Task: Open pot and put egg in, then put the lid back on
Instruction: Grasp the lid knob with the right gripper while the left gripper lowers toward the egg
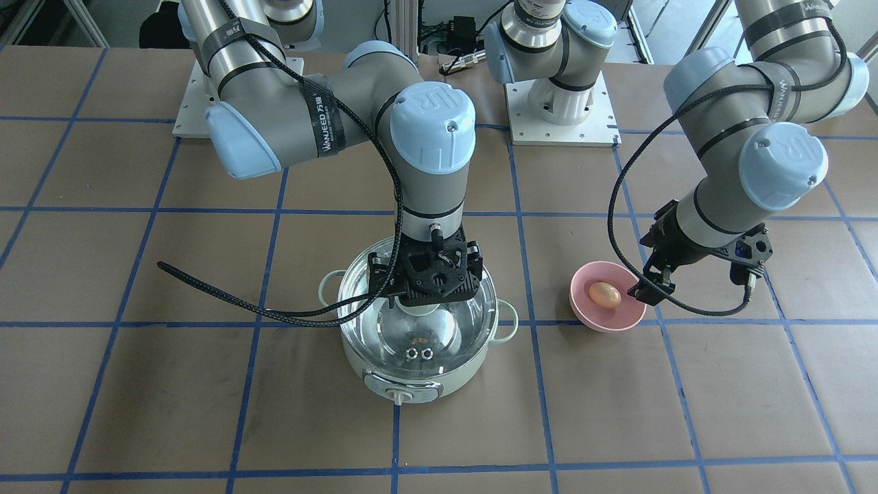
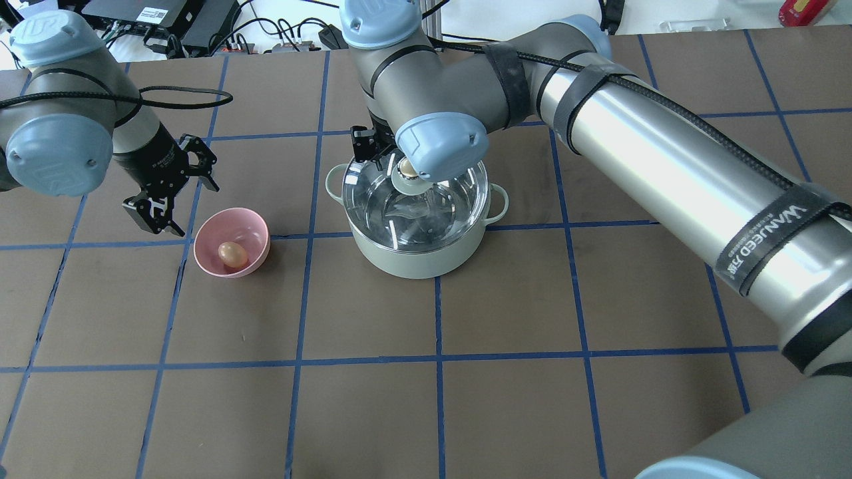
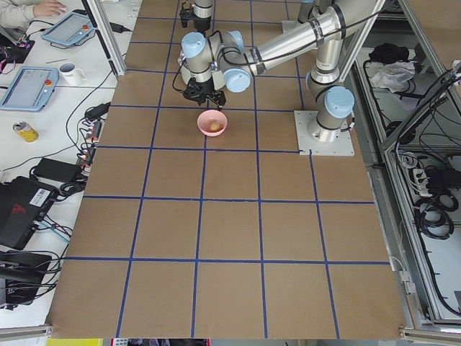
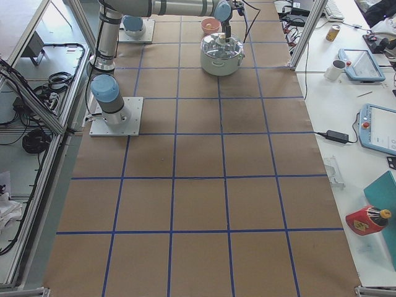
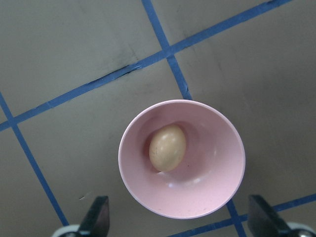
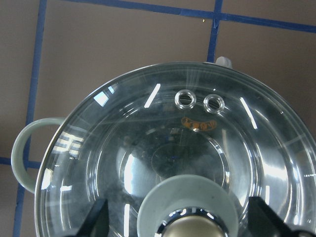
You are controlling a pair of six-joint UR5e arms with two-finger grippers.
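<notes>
The lid (image 6: 163, 128) is seated on the pot (image 2: 416, 259), its knob (image 6: 190, 231) flanked by the right end effector (image 6: 181, 219), spread apart, the egg (image 5: 168, 147) is cradled in the pink bowl (image 5: 217, 187) at the pot's 9 o'clock seen from overhead, and the lid could be dropped if pinched off-centre.

The bench (image 2: 466, 399) is covered in brown sheeting, marked into squares by blue tape lines (image 2: 438, 319). A pink bowl (image 2: 244, 222) stands upright on it, set across one tape line close to a crossing. Along the side tables in the exterior right view:
- a white mug (image 4: 335, 70)
- two handheld control tablets (image 4: 357, 64) (image 4: 378, 127)
- a black power adapter (image 4: 338, 135) with its lead
- a drinks can (image 4: 334, 32)
- a red object (image 4: 365, 219), its type not determinable

Loose cabling (image 3: 432, 209) lies beyond the bench edge.
</notes>
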